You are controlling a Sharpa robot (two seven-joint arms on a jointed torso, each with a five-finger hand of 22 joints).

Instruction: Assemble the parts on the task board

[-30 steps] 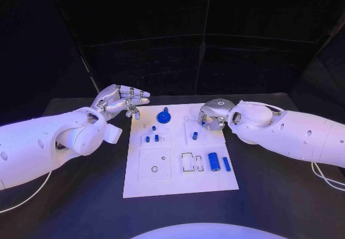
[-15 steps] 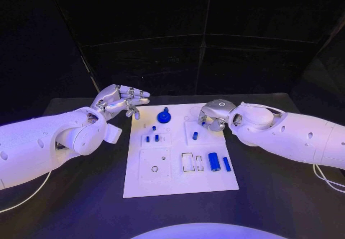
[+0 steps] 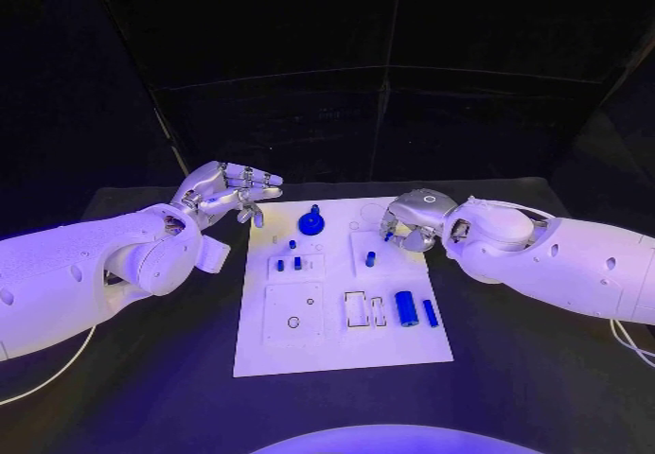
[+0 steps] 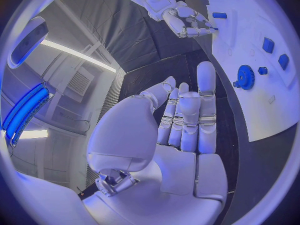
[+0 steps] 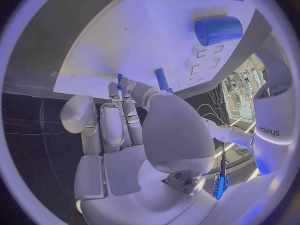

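blue parts lie nearest on the white task board [image 3: 342, 340]: a fat cylinder [image 3: 407, 306] and a slim bar [image 3: 430, 312] side by side toward the board's right edge, just beside two empty rectangular frames [image 3: 363, 309], with a recessed square plate [image 3: 293, 309] to their left. none of these has shifted in the last second. farther up, two short pegs [image 3: 288, 263] stand in the middle of the board and a blue gear with its knob [image 3: 312, 222] sits near the far edge, equally unmoved. what has changed is small and on the right side: the right hand [image 3: 410, 222] has risen a little over the board's far right corner and the forearm has swung slightly, its fingers curled down around a small blue piece [image 5: 161, 78], which the right wrist view shows standing at the fingertips above a slot, though i cannot tell for certain that it is pinched rather than merely touched. that reads as a careful seating move in progress, not a finished one. the left hand [image 3: 225, 192] hovers off the board's far left corner as it did before, fingers loosely spread and holding nothing, apparently waiting. most parts are not yet placed, so the assembly looks early.
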